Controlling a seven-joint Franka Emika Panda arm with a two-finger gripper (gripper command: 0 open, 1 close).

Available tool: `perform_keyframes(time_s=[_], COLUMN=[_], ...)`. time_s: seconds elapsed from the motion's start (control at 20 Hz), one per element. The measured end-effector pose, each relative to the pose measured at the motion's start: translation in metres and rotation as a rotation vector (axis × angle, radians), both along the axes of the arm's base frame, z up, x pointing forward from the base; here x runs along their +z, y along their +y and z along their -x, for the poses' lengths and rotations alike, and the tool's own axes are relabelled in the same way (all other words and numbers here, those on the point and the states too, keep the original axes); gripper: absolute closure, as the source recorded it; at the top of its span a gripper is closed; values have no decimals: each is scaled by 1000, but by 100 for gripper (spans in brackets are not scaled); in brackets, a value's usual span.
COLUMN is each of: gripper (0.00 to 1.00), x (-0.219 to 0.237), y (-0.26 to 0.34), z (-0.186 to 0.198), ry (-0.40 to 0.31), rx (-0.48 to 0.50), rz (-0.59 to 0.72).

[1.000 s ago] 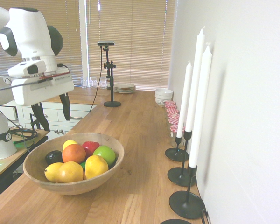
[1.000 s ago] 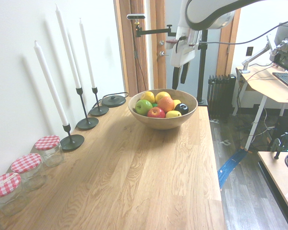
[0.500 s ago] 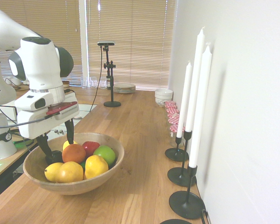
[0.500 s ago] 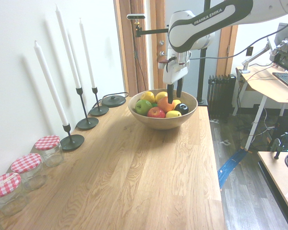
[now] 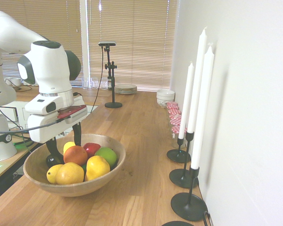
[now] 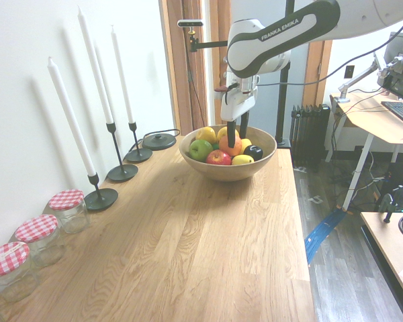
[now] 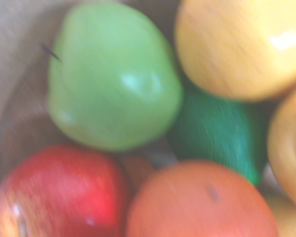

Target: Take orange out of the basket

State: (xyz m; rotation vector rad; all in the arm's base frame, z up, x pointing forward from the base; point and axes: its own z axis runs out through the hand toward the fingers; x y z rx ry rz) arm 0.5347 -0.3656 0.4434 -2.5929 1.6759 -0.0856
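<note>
Table (image 5: 141, 141) beneath everything, below claw. Basket (image 5: 75, 189), wide round wood, sits on table directly under claw. Claw (image 5: 64, 142) open, fingers spread, reaching down into basket. Orange (image 5: 75, 155) in basket, at claw's fingers, among other fruit; whether fingers touch it, cannot tell. Green apple (image 7: 113, 76), red apple (image 7: 61, 195) and two large yellow fruits (image 6: 207, 135) (image 6: 226, 132) near claw, in basket. Green fruit (image 7: 217, 131) between green apple and orange, partly hidden.
</note>
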Motion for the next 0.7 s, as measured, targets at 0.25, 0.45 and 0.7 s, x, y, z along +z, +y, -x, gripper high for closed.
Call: perform_keyframes(time_s=[0.25,0.45,0.7], gripper=[100,100,100], x=[-3,-3,-7], y=[3,1,-5], z=[-21,-22,-18], ry=[4,9,19], rx=[16,10,-12], rz=[-4,-16,-35])
